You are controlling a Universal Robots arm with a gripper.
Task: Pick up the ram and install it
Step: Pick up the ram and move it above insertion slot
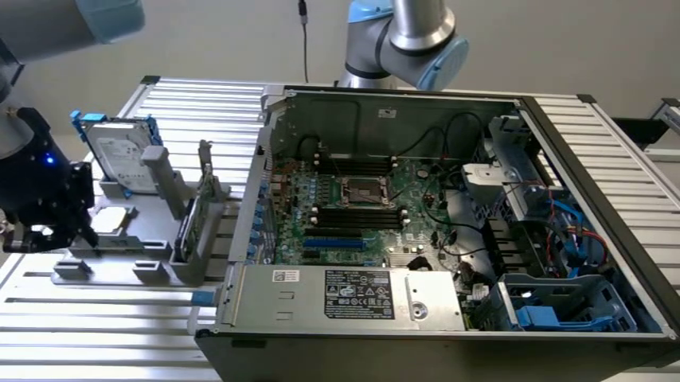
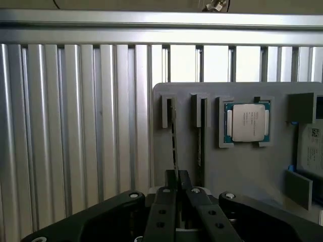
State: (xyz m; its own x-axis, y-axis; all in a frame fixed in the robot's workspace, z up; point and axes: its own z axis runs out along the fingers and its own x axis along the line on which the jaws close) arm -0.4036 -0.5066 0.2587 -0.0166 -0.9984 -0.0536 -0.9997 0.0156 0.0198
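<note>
at the exterior view's left, the black gripper (image 1: 44,232) hangs at the outer edge of the grey plastic parts fixture (image 1: 117,243). the fixture sits just beside the open black tower computer case (image 1: 260,159). bare ribbed aluminium table (image 1: 95,318) lies in front of the fixture. the silver boxy hard drive (image 1: 119,159) carries a white label and the grey power supply (image 1: 351,296) a dark sticker, both unreadable.

in the wrist view, the fingers (image 2: 170,184) are closed on the thin top edge of the ram (image 2: 174,141), a long narrow stick held edge-up, clear of its fixture slot. open ribbed table runs beside the fixture's edge. the square silver processor (image 2: 247,122) shows faint print i cannot read.
</note>
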